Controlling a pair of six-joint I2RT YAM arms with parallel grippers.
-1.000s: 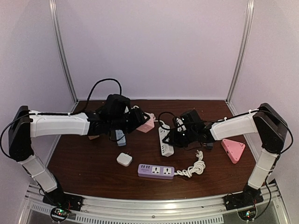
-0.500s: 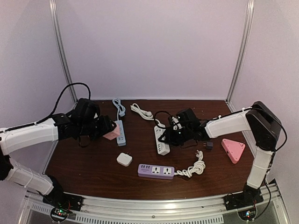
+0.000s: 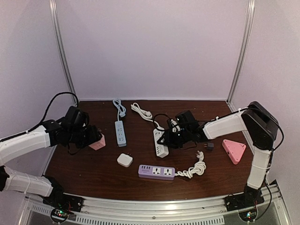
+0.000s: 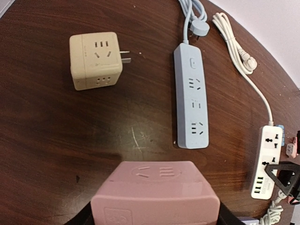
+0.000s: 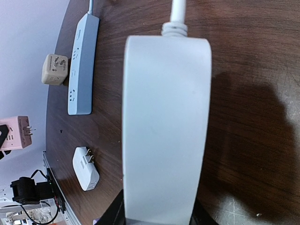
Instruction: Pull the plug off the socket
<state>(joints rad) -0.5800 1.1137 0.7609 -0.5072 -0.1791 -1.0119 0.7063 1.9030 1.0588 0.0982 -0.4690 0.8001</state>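
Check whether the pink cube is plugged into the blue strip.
Out: left end effector holds the pink cube apart from the blue strip, prongs showing.

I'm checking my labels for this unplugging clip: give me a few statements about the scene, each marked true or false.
1. The left jaws hold the pink cube. True.
2. The blue power strip has a plug in it. False: all its sockets are empty.
3. The right jaws hold the purple power strip. False: they hold the white power strip.
4. The pink triangle lies free, touched by neither arm. True.
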